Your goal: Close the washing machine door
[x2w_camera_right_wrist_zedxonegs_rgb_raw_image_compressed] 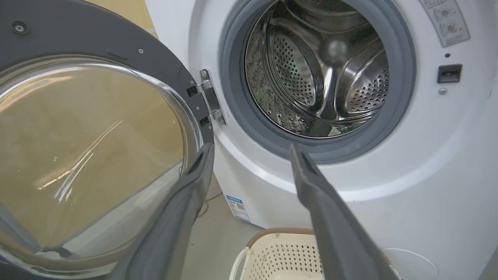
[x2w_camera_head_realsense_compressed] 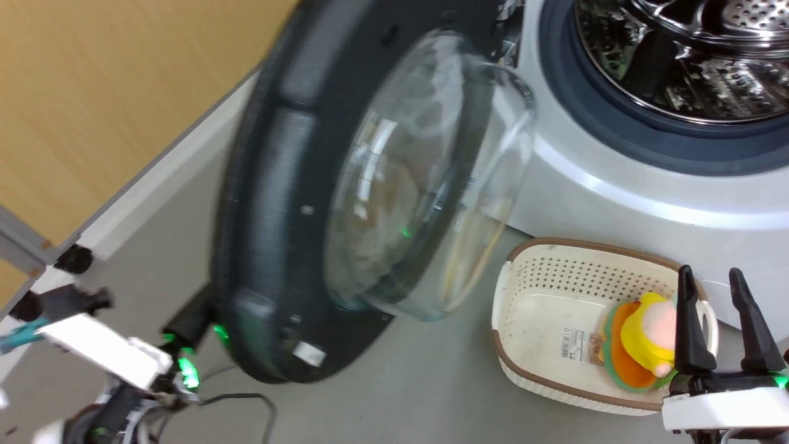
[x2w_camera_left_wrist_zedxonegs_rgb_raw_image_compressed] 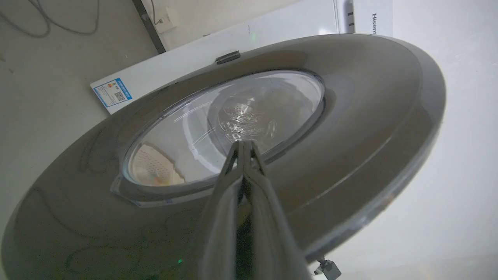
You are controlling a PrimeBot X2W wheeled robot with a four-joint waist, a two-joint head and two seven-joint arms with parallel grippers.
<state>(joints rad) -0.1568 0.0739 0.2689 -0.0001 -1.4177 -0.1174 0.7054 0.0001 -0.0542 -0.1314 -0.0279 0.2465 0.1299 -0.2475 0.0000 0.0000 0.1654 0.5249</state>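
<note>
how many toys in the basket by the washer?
1: a yellow-and-orange plush toy at the basket's right end, behind the right tool. That tool covers part of the basket, so more may be hidden.

A laundry corner: white front-loading washing machine (x2w_camera_head_realsense_compressed: pixel 616 203), cream basket (x2w_camera_head_realsense_compressed: pixel 585 271) on grey floor (x2w_camera_head_realsense_compressed: pixel 419 382), wood-toned wall (x2w_camera_head_realsense_compressed: pixel 92 92) alongside.

— What do we see underfoot?
— A plain grey floor (x2w_camera_head_realsense_compressed: pixel 400 394), matt and evenly lit.
— And the wall?
— We make out a yellow-brown wood-grain wall (x2w_camera_head_realsense_compressed: pixel 92 92), with a white band (x2w_camera_head_realsense_compressed: pixel 166 163) running along its foot where it meets the floor.
— Anything lying about?
— In the left wrist view we see a thin cable (x2w_camera_left_wrist_zedxonegs_rgb_raw_image_compressed: pixel 66 29) loose on the floor.
</note>
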